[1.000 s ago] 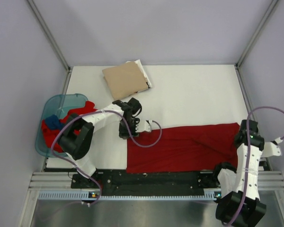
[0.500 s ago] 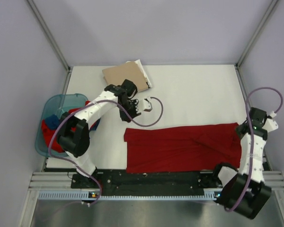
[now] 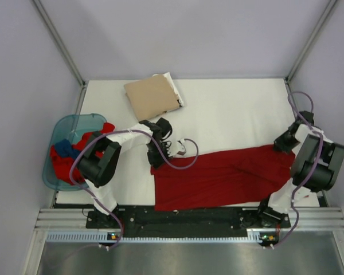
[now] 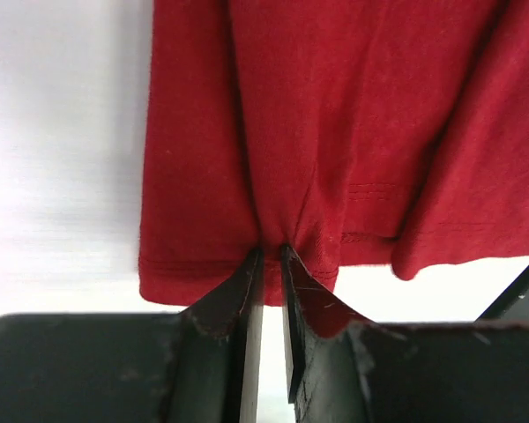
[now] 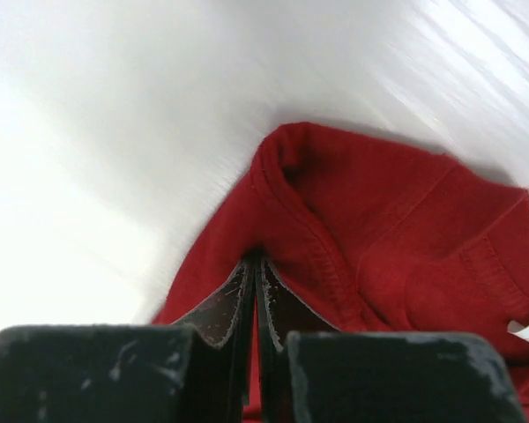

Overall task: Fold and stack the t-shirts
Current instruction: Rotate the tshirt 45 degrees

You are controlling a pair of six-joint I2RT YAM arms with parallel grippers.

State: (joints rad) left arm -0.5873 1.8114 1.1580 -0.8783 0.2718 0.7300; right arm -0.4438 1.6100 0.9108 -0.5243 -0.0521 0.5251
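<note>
A dark red t-shirt (image 3: 218,175) lies stretched across the front of the white table (image 3: 235,114). My left gripper (image 3: 156,162) is shut on its left hem, and the left wrist view shows the cloth (image 4: 335,132) pinched and puckered between the gripper's (image 4: 271,256) tips. My right gripper (image 3: 279,145) is shut on the shirt's right end. In the right wrist view a fold of the stitched edge (image 5: 361,220) bunches at the closed gripper (image 5: 256,261). A folded tan t-shirt (image 3: 152,96) lies at the back left on top of a white one (image 3: 174,86).
A translucent teal tub (image 3: 56,130) stands off the table's left edge, holding red (image 3: 97,134) and blue (image 3: 63,149) t-shirts. The left arm's cable (image 3: 186,157) loops over the shirt's left part. Metal rails (image 3: 178,220) run along the near edge.
Both grippers have shut on the dark red shirt's ends. The left gripper stayed near its place and closed on the left hem. The right arm reached farther back, drawing the right end with it.
</note>
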